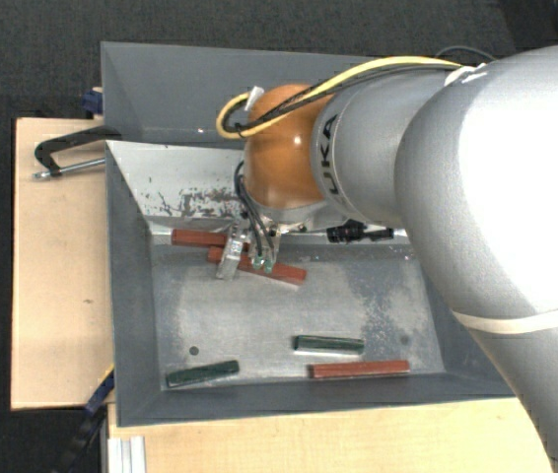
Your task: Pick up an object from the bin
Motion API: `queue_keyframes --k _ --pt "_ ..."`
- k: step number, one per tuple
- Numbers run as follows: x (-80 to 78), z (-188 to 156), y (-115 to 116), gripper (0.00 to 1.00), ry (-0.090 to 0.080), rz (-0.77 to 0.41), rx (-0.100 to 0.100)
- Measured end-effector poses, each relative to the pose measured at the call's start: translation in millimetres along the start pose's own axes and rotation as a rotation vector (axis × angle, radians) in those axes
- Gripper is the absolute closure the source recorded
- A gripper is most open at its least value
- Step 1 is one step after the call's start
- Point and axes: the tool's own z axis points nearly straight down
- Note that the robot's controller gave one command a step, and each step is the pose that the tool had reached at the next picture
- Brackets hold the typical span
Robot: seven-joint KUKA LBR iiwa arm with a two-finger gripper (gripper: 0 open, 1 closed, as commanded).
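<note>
So, standing next to this rig: the robot's hand [244,254] is down low in the back left part of the grey metal bin [129,294], right over two flat red rectangular sticks. The level red stick [192,236] lies along the foot of the back wall and the slanted red stick [285,273] runs down to the right. They seem to meet somewhere under the hand, though I can't see if they overlap or just touch. Honestly I can't tell whether the hand is wide, narrow or gripping anything, because the orange wrist cover [279,161] and its cabling crowd that spot. Well apart, near the front wall, there's a dark green stick [203,371], a second dark green stick [328,343] and a third red stick [359,369], all lying flat on their own. My guess on handling: these look thin, stiff and light, nothing fragile, but flat on smooth metal they could skid instead of lifting. I'd take one across its narrow width, near the middle so it doesn't tip. I'd also stay clear of where the two red ones meet, or both might come up together.
</note>
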Motion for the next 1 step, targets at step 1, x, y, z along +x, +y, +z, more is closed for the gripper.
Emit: queue_keyframes --k 1 --pt "0.0 0.0 0.0 1.00 0.000 0.000 0.000"
